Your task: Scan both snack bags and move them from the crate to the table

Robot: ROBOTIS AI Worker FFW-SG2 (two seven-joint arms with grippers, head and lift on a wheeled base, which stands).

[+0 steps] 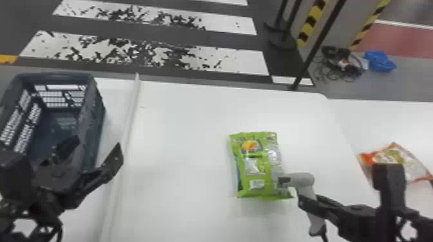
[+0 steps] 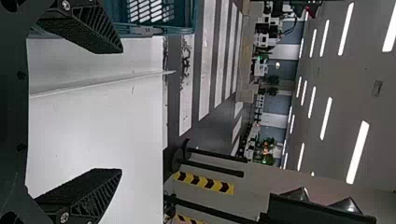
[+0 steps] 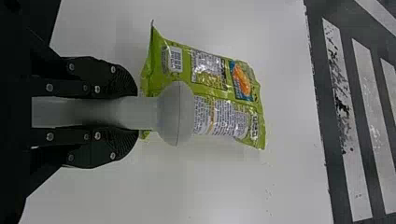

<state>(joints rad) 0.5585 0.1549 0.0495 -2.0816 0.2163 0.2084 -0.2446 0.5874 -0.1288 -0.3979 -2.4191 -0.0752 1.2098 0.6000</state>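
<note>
L grip [image 1: 96,148] was wide open nr crate [image 1: 91,128] | R grip [image 1: 303,195] held gray scanner [image 1: 304,180] tight, hid bit of green bag [image 1: 257,164] | R arm [image 1: 389,199] part hid orange bag [image 1: 414,164]

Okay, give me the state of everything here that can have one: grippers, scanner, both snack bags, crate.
Left gripper: open, fingers wide apart.
Right gripper: shut on the scanner's handle.
Scanner: held, its head close to the green snack bag.
Green snack bag: lying on the table, barcode side up.
Orange-and-white snack bag: lying at the far right, out of the crate.
Crate: upright, open-topped.
</note>
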